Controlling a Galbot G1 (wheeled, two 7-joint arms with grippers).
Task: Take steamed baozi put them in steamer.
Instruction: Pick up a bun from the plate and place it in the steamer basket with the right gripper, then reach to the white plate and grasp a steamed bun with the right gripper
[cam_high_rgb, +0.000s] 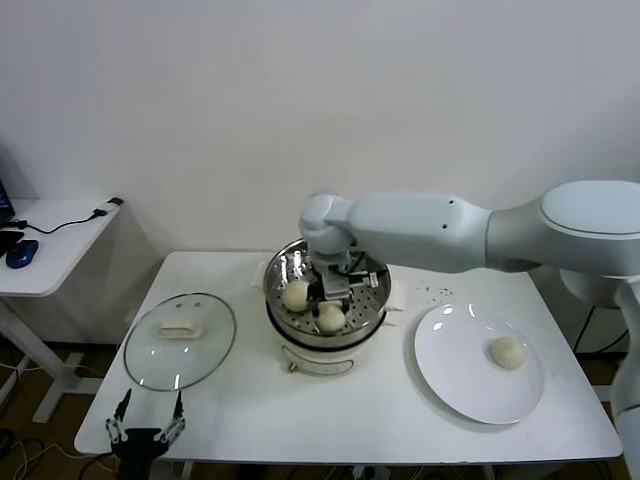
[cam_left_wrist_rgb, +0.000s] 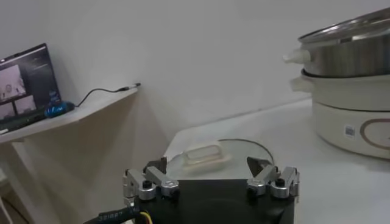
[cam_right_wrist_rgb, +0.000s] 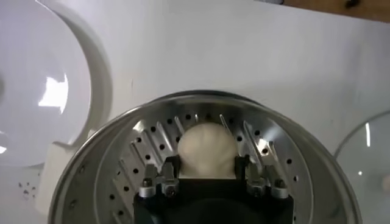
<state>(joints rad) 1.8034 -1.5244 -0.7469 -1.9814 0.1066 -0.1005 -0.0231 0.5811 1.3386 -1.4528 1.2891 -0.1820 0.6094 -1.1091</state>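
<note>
The steel steamer (cam_high_rgb: 273, 287) stands on its white pot base at mid-table. My right gripper (cam_high_rgb: 333, 300) reaches down into it, shut on a cream steamed baozi (cam_right_wrist_rgb: 206, 148) low over the perforated floor. That held bun (cam_high_rgb: 331, 318) shows just below the gripper in the head view. Beside it, on the floor of the basket, lies another baozi (cam_high_rgb: 296, 294). A third baozi (cam_high_rgb: 508, 352) rests on the white plate (cam_high_rgb: 455, 385) to the right. At the table's front left corner my left gripper (cam_high_rgb: 146, 420) hangs open and empty, well away from the steamer (cam_left_wrist_rgb: 347, 52).
The round glass lid (cam_high_rgb: 180, 340) with a white handle lies flat left of the steamer, just beyond the left gripper (cam_left_wrist_rgb: 208, 167). A side desk (cam_high_rgb: 50, 240) with a laptop and cables stands farther left. Small dark specks dot the table behind the plate.
</note>
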